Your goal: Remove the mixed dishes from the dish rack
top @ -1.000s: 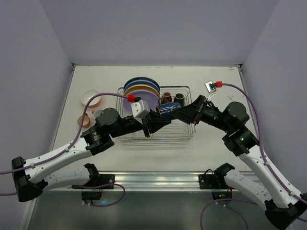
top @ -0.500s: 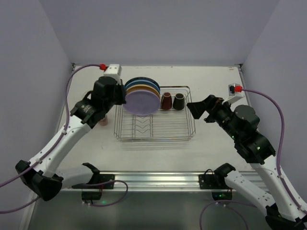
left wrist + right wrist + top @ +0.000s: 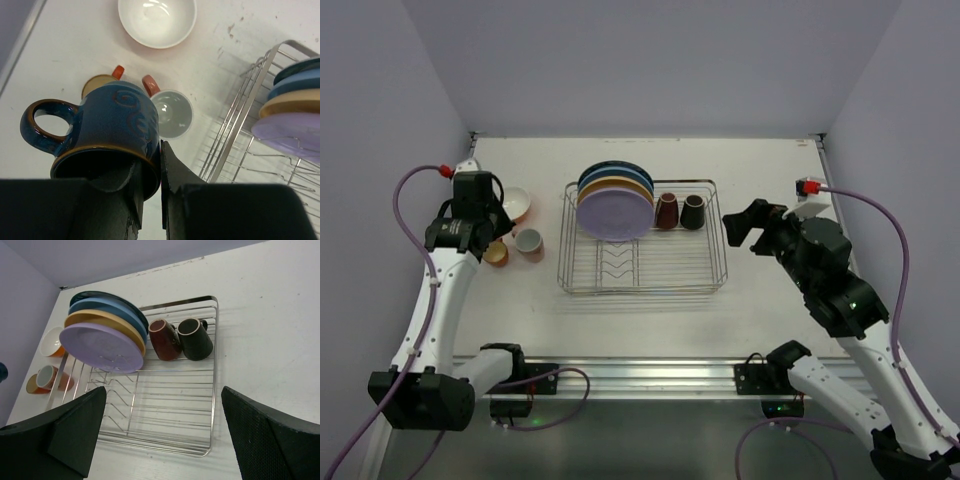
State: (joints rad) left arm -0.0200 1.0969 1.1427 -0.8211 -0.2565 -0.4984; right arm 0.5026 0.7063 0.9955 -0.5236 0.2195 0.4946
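blue cup (image 3: 107,130) is hanging rim-pinched in the left gripper (image 3: 150,160), maybe off the table (image 3: 60,50), while the right gripper (image 3: 163,389) is gaping wide.

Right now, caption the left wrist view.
Left fingers pinch the blue mug, near a pink cup and a white bowl.

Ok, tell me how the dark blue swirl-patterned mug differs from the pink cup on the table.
The dark blue swirl-patterned mug is pinched at its rim by the left gripper's fingers; the pink cup stands free and upright on the white table. The mug is dark inside, the cup pale inside. Both have one loop handle and are outside the silver wire dish rack.
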